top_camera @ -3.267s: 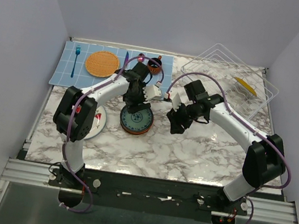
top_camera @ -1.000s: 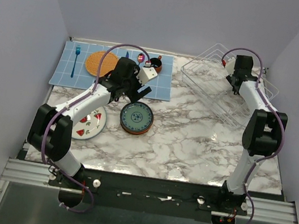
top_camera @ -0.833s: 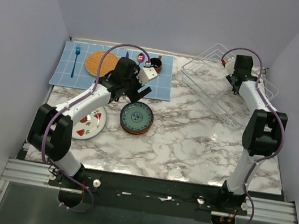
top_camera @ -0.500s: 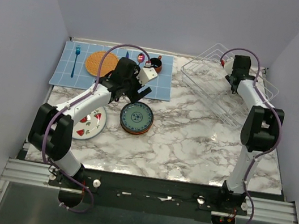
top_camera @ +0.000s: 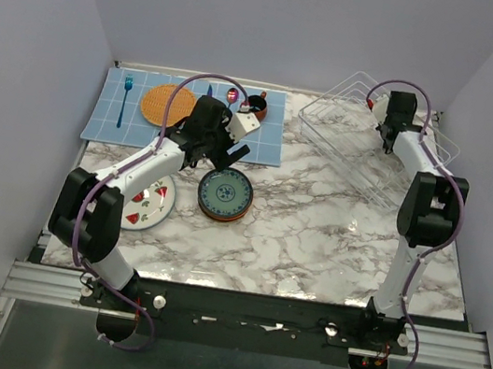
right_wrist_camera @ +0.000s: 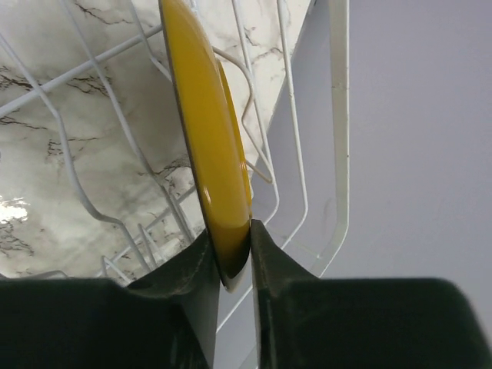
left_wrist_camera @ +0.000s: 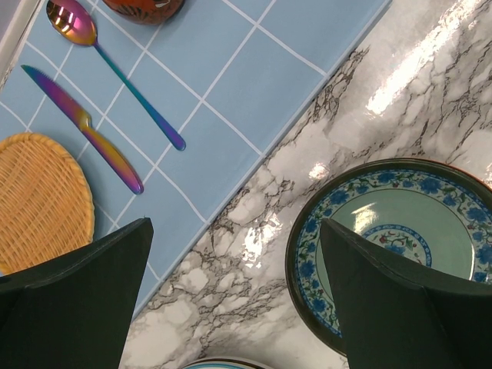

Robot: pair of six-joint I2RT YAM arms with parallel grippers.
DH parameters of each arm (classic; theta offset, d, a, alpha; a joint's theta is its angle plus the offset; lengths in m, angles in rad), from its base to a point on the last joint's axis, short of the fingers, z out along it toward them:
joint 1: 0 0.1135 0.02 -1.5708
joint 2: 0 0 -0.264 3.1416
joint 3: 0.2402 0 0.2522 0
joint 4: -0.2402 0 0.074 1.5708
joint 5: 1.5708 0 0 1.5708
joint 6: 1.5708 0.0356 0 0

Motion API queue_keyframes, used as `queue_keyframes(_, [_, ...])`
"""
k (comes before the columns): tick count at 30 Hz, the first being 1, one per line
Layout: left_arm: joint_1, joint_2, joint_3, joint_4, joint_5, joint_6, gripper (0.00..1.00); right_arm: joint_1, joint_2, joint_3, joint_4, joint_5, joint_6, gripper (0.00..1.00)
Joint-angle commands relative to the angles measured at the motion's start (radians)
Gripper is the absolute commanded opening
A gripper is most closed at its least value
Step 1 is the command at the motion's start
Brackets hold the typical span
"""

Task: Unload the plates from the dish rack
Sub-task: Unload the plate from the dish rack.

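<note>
**Over at the rack: yellow plate pinched by its rim**

Up in the far right corner, our right gripper (right_wrist_camera: 231,257) had its 2 fingers squeezed onto the rim of the yellow plate (right_wrist_camera: 206,131). That plate stood on edge between the wires of the dish rack (right_wrist_camera: 339,115).

We figured it for glazed ceramic: stiff, a bit heavy, slick, and likely to chip if it knocked a wire. The rim was about the only place to grab it. We reckoned a deeper bite would help, since a glossy edge can swivel out of a shallow one.

Our left gripper (left_wrist_camera: 238,304) hung spread wide with nothing in it. It was over the marble top (left_wrist_camera: 430,92), between the blue mat (left_wrist_camera: 254,84) and the green patterned plate (left_wrist_camera: 400,231). A white plate (top_camera: 144,201) with red wedges lay further left.

Hard to make out:
- From above, the arm covered the yellow plate.
- The wrist view showed it edge-on only, with its far end cut off.
- We couldn't tell how many plates sat under the green one.
</note>
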Motion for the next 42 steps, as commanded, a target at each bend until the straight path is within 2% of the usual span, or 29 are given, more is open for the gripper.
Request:
queue_keyframes(1, [0.004,0.014,0.027,-0.014,0.010,0.004,0.99,-0.010,0.006,0.019,0.015,0.015,-0.007,0.24])
queue_keyframes(6, [0.004,0.012,0.032,-0.024,0.010,-0.002,0.99,-0.010,-0.026,0.002,0.014,0.020,-0.010,0.18])
queue_keyframes(13, [0.004,0.012,0.032,-0.024,0.018,-0.010,0.99,-0.010,-0.124,-0.024,-0.006,0.012,-0.004,0.15])
queue_keyframes(23, [0.004,0.018,0.044,-0.030,0.031,-0.022,0.99,-0.012,-0.201,-0.004,-0.043,0.027,-0.035,0.13])
queue_keyframes(29, [0.003,0.006,0.041,-0.029,0.033,-0.024,0.99,-0.010,-0.267,0.037,-0.098,0.004,-0.026,0.06])
queue_keyframes(35, [0.004,0.002,0.047,-0.034,0.061,-0.031,0.99,0.002,-0.339,0.161,-0.290,-0.111,0.065,0.01])
queue_keyframes(39, [0.009,-0.008,0.056,-0.050,0.114,-0.043,0.99,0.028,-0.393,0.249,-0.405,-0.180,0.112,0.01])
queue_keyframes(42, [0.035,-0.011,0.072,-0.067,0.160,-0.068,0.99,0.050,-0.430,0.336,-0.521,-0.293,0.174,0.01])
